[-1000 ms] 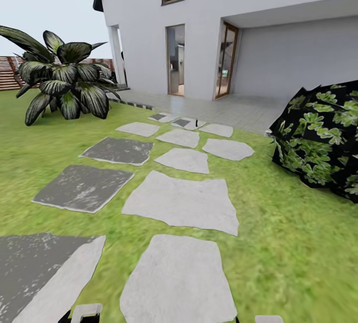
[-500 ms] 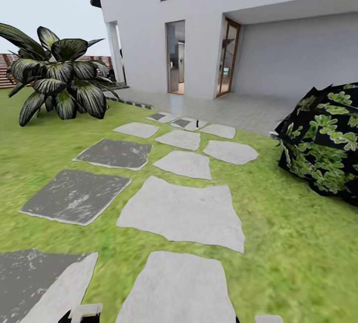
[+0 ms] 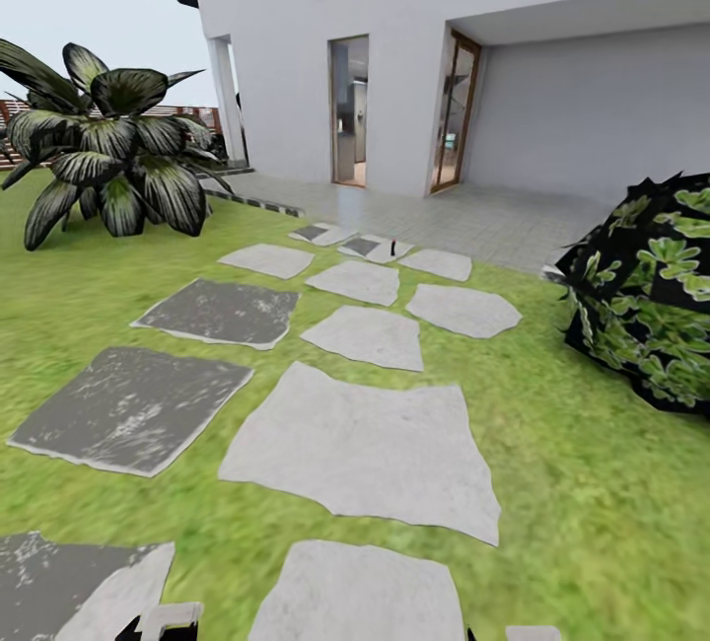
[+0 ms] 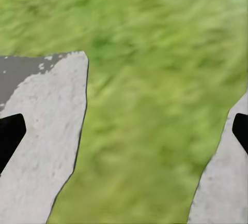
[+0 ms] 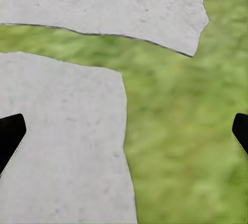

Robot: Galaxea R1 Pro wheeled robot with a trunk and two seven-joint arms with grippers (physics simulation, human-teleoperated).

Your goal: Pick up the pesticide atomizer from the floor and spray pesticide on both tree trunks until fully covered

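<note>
The pesticide atomizer [image 3: 392, 248], small and dark, stands upright on a far stepping stone [image 3: 375, 248].

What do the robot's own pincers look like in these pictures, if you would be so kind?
In the wrist views, each finger shows as a flat black wedge with a tapered tip, one at either edge; a right one has a thin pale edge line. In the head view, small white blocky tips on black bodies peek in at the bottom edge. No cables or markings are visible.

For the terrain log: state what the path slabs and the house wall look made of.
Path slabs: apparently rough-cut stone, matte, pale grey with irregular edges; some are darker and mottled. House wall: seemingly smooth painted render, plain white, with no visible joints.
</note>
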